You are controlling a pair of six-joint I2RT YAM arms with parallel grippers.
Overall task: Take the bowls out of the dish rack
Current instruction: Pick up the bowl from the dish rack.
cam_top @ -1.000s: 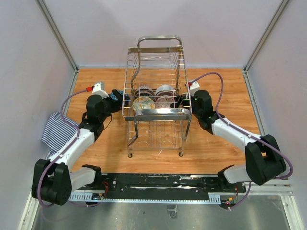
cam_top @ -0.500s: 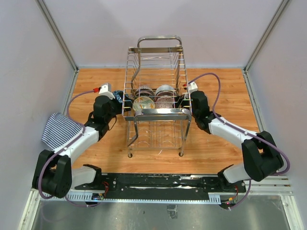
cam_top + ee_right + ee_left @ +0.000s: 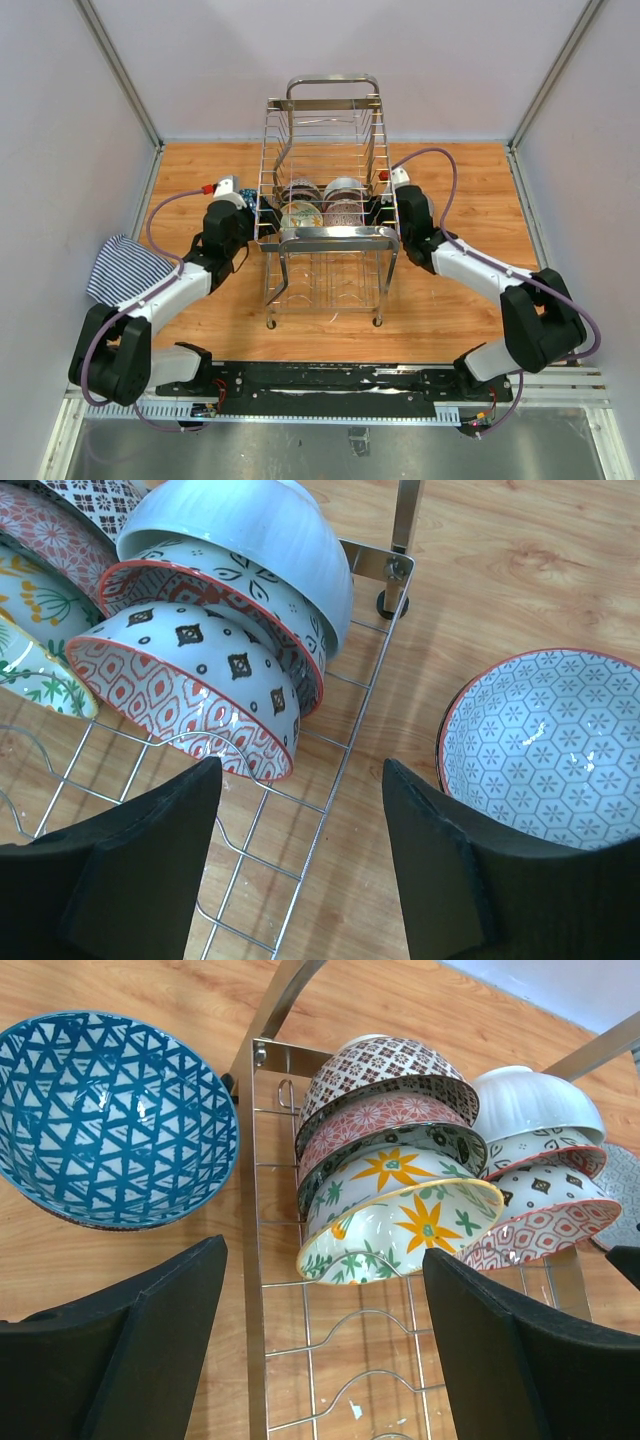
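Over the last second the left arm edges in toward the dish rack (image 3: pixel 330 103) while the right gripper stays almost in place, and now the left gripper (image 3: pixel 252 203) sits just beside the rack's left wall and the right gripper (image 3: pixel 378 208) just beside its right wall, while a second ago the left wrist stood a little further out. The bowls (image 3: pixel 300 214) inside the rack lie as they did then, in two leaning rows near its middle, so nothing has been lifted in that second. From the left wrist we see the fingers (image 3: pixel 150 1340) spread apart with nothing between them, pointing over the rack's left rim at the yellow-flowered bowl (image 3: pixel 400 1225) that fronts the left row. From the right wrist the fingers (image 3: pixel 440 860) are also apart and empty, with the red-diamond bowl (image 3: pixel 185 685) at the front of the right row just ahead of them. Two bowls already sit on the table outside the rack: a blue triangle-patterned bowl (image 3: pixel 110 1120) just left of it and a pale hexagon-patterned bowl (image 3: pixel 545 745) just right of it. We judge the unloading as begun but far from finished, and this closing-in as the approach for the next pair of picks; each gripper must reach past the wires and pinch a front rim without dragging the bowls stacked behind it.
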